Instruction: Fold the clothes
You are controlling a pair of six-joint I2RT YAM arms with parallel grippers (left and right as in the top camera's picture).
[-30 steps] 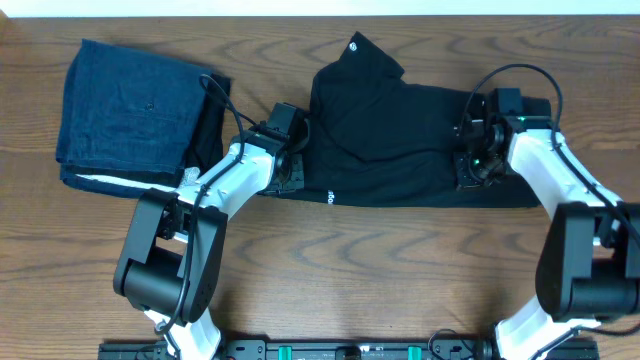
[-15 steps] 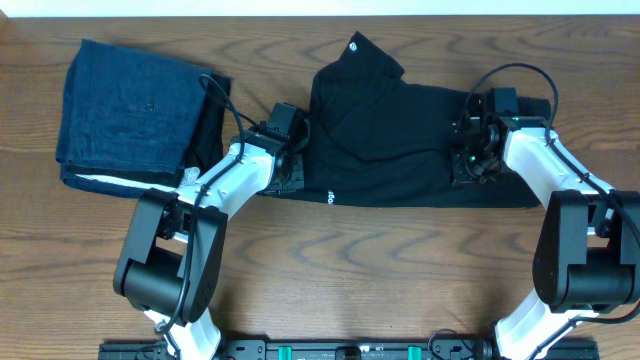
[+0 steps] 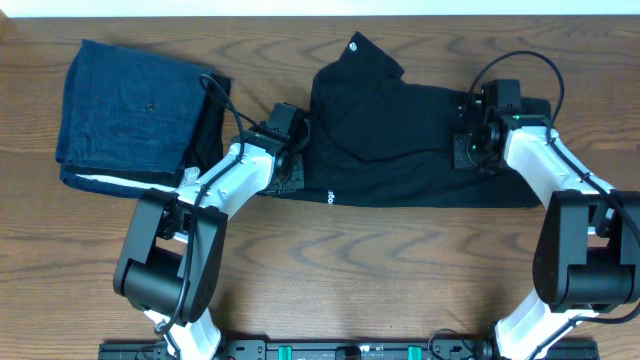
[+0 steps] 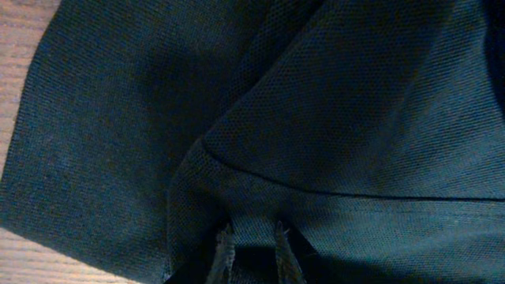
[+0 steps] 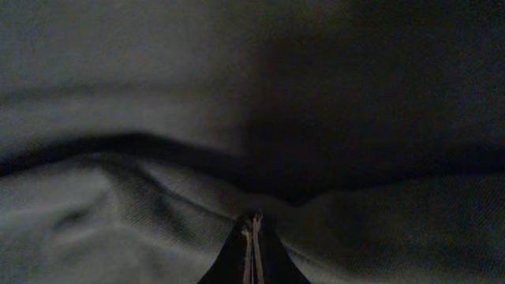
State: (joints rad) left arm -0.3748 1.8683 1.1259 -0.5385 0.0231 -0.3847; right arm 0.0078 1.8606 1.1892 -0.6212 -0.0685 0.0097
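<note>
Brown wood table (image 3: 400, 270). The black shirt (image 3: 400, 140) lies in a long strip near 12 o'clock. L gripper (image 3: 292, 162) rests part open on its 9 o'clock edge. R gripper (image 3: 470, 150) is closed on cloth at 3 o'clock (a thin bite). Risk: R's bit could slip out on a lift, or the shirt could sag and bunch toward the blue pile (image 3: 130, 110) at 9.

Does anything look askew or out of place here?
Only the black shirt: it lies in a long band, but a flap with a white mark sticks out past its far edge at an angle, so the fold is uneven. The folded blue garment at left looks tidy.
</note>
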